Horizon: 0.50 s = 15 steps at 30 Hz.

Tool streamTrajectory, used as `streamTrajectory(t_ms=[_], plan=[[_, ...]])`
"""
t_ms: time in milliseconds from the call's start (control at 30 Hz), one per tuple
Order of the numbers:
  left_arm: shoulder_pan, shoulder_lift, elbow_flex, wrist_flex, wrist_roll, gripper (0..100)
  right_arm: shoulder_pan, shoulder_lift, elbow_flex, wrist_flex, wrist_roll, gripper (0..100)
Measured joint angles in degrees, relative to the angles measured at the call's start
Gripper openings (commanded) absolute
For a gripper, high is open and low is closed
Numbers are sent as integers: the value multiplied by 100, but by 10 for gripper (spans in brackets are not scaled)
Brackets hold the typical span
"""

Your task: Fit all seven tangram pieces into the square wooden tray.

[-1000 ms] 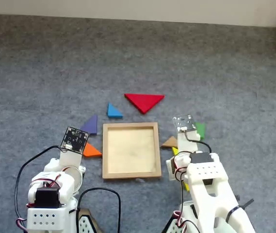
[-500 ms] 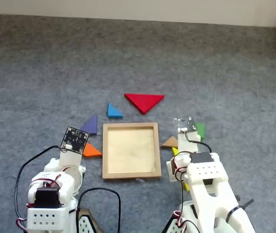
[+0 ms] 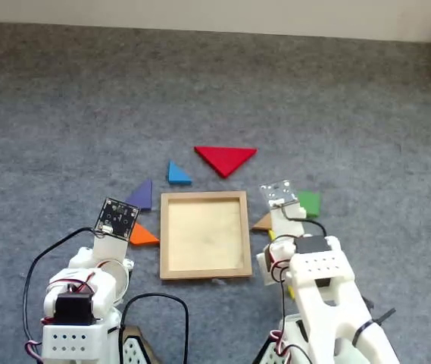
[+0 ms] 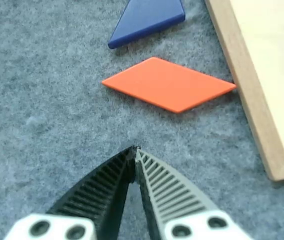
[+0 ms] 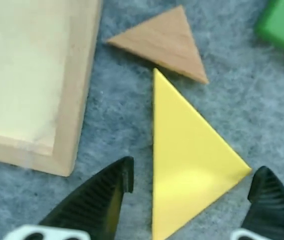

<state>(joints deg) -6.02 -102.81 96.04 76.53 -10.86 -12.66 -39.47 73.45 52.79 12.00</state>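
The square wooden tray (image 3: 204, 196) lies bare between the two arms. Beyond it are a red triangle (image 3: 225, 159) and a small blue triangle (image 3: 177, 174). At its left lie a dark blue triangle (image 4: 149, 17) and an orange parallelogram (image 4: 169, 84). My left gripper (image 4: 133, 150) is shut and holds nothing, just short of the parallelogram. At the tray's right lie a brown triangle (image 5: 164, 42), a yellow triangle (image 5: 181, 145) and a green square (image 5: 281, 25). My right gripper (image 5: 194, 175) is open, its fingers on either side of the yellow triangle.
Grey carpet covers the whole table around the pieces. The tray's rim (image 5: 77, 95) runs close beside one right finger, and its corner (image 4: 281, 170) lies near the left gripper. Cables trail by the arm bases at the near edge.
My right arm's wrist has swung a little to the left, uncovering more of the green square. The left arm has stayed put.
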Motion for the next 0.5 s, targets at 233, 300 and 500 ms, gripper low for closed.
streamTrajectory(t_ms=[233, 300, 500], plan=[[0, 0, 0, 0, 0, 7, -220, 0, 0, 0, 0, 353], [0, 0, 0, 0, 0, 7, -220, 0, 0, 0, 0, 353], [0, 0, 0, 0, 0, 7, -167, 0, 0, 0, 0, 353]])
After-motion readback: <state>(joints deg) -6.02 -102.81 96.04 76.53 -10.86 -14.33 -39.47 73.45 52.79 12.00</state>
